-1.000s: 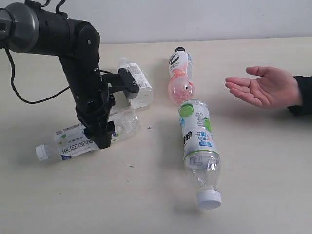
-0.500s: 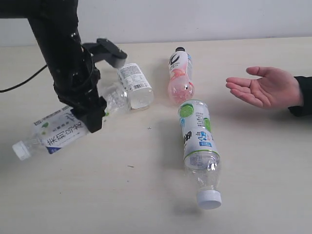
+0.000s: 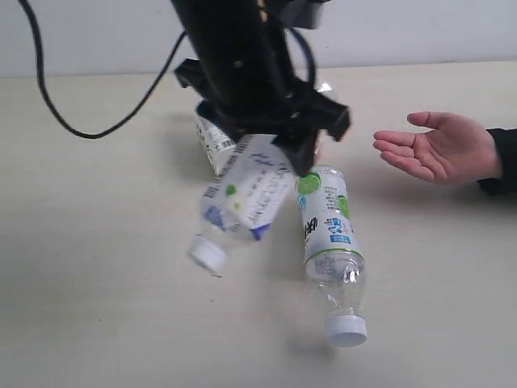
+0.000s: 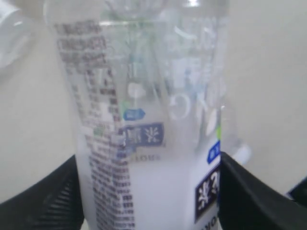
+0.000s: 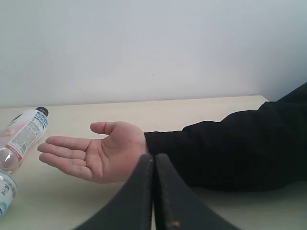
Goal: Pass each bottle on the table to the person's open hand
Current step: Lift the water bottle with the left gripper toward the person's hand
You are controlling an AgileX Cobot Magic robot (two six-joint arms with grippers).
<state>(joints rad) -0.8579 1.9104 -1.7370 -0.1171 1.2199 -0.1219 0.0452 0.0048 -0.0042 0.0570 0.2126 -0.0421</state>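
- The held bottle (image 3: 242, 198) is clear plastic with a white-and-green label and a white cap. It hangs tilted in the air above the middle of the counter (image 3: 97, 283), cap lowest and pointing toward the near edge.
- The left gripper (image 3: 266, 145) grips it at the base end, with the jaws spread wide around its body.
- The left wrist view alone gives the label print close up and blurred, with a black jaw on each side.
- A green-labelled bottle (image 3: 327, 226) lies on the counter just beside it, cap toward the near edge.
- A white-labelled bottle (image 3: 212, 137) shows partly behind the arm.
- The person's open hand (image 3: 436, 145) is palm up toward the right edge, well apart from the held bottle.
- The right wrist view shows the pink bottle (image 5: 21, 139), black-capped, lying near the hand's fingertips; the arm mostly hides it in the exterior view.
- That view also shows the right gripper (image 5: 153, 191), its jaws pressed together on nothing.
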